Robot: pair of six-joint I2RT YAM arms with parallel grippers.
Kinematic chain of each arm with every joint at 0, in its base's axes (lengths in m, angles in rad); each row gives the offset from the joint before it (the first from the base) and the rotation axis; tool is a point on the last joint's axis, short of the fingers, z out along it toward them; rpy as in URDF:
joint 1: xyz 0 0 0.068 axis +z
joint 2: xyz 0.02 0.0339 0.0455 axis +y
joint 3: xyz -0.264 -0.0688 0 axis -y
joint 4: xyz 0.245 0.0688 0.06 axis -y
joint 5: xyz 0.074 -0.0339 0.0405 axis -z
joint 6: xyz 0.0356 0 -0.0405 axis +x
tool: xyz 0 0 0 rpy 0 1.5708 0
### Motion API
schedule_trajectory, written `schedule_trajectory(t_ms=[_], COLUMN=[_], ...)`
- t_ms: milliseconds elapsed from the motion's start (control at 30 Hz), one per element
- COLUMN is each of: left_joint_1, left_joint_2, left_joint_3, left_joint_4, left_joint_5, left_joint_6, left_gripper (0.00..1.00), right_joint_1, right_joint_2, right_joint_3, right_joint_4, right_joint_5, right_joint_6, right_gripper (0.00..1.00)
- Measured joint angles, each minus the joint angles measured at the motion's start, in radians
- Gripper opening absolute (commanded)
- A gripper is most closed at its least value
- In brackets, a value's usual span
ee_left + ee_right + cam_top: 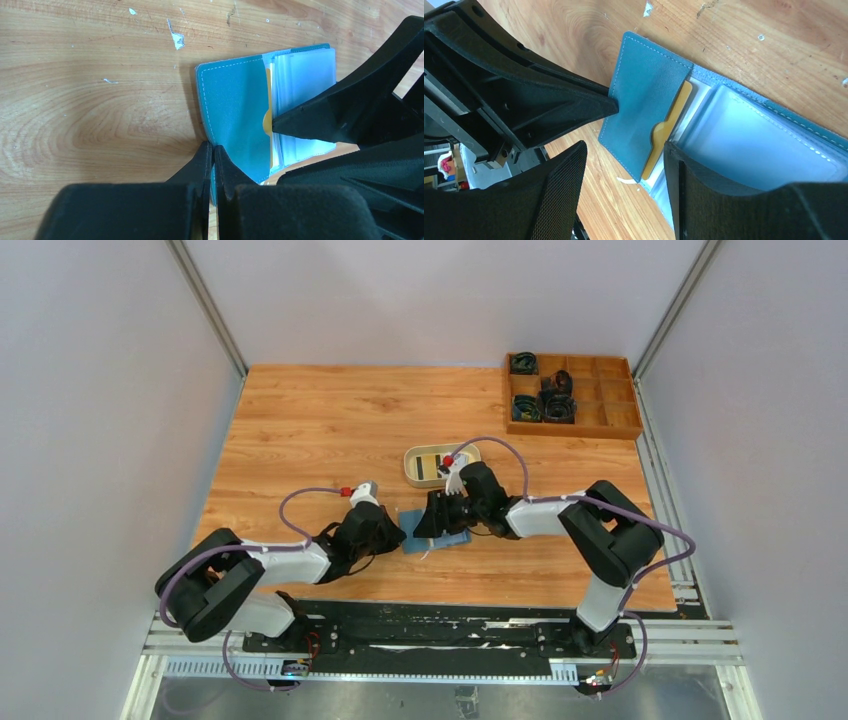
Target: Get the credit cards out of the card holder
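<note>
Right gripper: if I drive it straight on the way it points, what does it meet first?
Probably the card holder: its teal pocket lies just ahead, between the open fingers of the right gripper, the yellow card peeking out beside it. Depth is unclear; one finger may already touch the clear sleeves.

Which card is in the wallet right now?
The yellow card, tucked in the teal pocket of the wallet with its edge showing at the notch. The other cards lie in the beige tray beyond it.
</note>
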Motion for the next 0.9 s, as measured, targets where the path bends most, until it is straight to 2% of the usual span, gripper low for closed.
schedule_trajectory(t_ms=[333, 667, 900], left_joint_1=[0.0, 0.0, 0.0], left_joint_2=[0.006, 0.008, 0.006], left_joint_3=[0.016, 0.026, 0.027], left_joint_4=[-0.019, -0.034, -0.039], left_joint_5=[-0.013, -0.017, -0.018], left_joint_6=[0.01, 0.014, 0.014], left_gripper=[0.0, 0.0, 0.0], right_joint_1=[-0.034, -0.102, -0.113], right_joint_2=[0.059, 0.164, 0.194], right_joint_3=[-0.002, -0.096, -0.113], right_joint_4=[0.105, 0.433, 0.507], right_joint_5=[-0.071, -0.179, -0.187], right_joint_6=[0.109, 0.387, 0.472], right_gripper=[0.6, 0.57, 0.55])
